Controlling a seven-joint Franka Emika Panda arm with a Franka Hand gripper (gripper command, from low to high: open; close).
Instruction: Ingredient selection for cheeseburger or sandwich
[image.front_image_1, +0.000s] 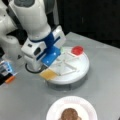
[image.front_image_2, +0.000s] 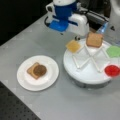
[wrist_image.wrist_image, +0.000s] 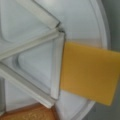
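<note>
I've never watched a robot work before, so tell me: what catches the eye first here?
The big white and blue robot arm leans over a round white divided tray, right above a yellow cheese square at the tray's edge. The tray also holds a bread slice, a green piece and a red piece. On the white plate nearby, a brown patty lies on bread.

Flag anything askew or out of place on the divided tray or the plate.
The yellow cheese square lies crooked at the divided tray's rim, one side hanging over the edge. On the white plate the patty sits off-centre on the bread slice. The claw is visible.
</note>
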